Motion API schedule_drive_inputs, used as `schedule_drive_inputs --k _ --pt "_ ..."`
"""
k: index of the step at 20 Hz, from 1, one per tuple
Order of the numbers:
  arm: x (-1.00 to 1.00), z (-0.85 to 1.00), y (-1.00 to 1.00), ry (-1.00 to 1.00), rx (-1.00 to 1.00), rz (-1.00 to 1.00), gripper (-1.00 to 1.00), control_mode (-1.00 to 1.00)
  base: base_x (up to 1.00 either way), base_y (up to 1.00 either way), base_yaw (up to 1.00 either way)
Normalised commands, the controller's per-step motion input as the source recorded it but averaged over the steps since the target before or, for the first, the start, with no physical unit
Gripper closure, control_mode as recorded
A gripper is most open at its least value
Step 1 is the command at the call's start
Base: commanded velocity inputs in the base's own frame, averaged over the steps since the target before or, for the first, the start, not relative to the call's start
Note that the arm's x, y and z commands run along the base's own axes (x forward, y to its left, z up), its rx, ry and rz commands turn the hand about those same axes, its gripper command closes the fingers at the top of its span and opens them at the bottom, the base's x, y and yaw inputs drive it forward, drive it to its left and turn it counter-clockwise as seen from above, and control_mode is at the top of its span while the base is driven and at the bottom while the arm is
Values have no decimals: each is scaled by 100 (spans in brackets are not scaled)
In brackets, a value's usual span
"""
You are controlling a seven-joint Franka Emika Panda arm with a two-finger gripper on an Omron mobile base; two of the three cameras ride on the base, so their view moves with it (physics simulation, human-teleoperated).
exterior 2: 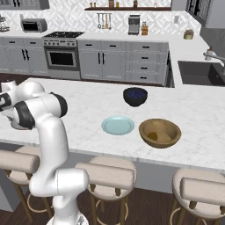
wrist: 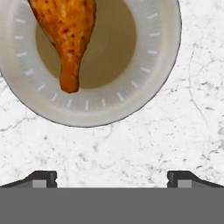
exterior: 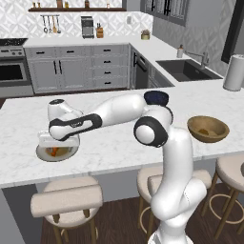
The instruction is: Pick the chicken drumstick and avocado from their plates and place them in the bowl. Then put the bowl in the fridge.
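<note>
The chicken drumstick (wrist: 65, 30), glossy orange-brown, lies on the olive-tan plate (wrist: 144, 78) with its narrow end toward the plate's rim. My gripper (wrist: 111, 179) hangs open just above the marble beside that plate, nothing between its fingertips (wrist: 43, 178). From the left base, the gripper (exterior: 58, 146) is over the plate (exterior: 44, 155) at the counter's near left, with the drumstick (exterior: 54, 151) partly under the hand. The tan bowl (exterior 2: 160, 132) stands to the right with the avocado (exterior 2: 152, 136) inside it. The teal plate (exterior 2: 117, 125) is bare. The fridge is out of view.
A dark blue bowl (exterior 2: 135, 96) stands behind the teal plate. A paper-towel roll (exterior: 233, 71) is at the far right near the sink (exterior: 188, 69). Stools (exterior: 66, 200) line the counter's near edge, and bare marble lies between the two plates.
</note>
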Motion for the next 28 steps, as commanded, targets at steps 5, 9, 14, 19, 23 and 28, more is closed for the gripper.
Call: schedule_drive_inputs --k 5,9,14,19,23,28 --pt "35 -11 9 0 0 0 -100 -100 0 0 0" --pt "37 -14 26 0 -3 -1 -100 -100 0 0 0" --pt "30 -26 27 0 -4 0 -100 -100 0 0 0" --pt "29 -28 23 0 -3 0 -100 -100 0 0 0" --pt "26 -28 11 0 0 0 -100 -100 0 0 0" --pt "28 -24 5 0 0 0 -100 -100 0 0 0"
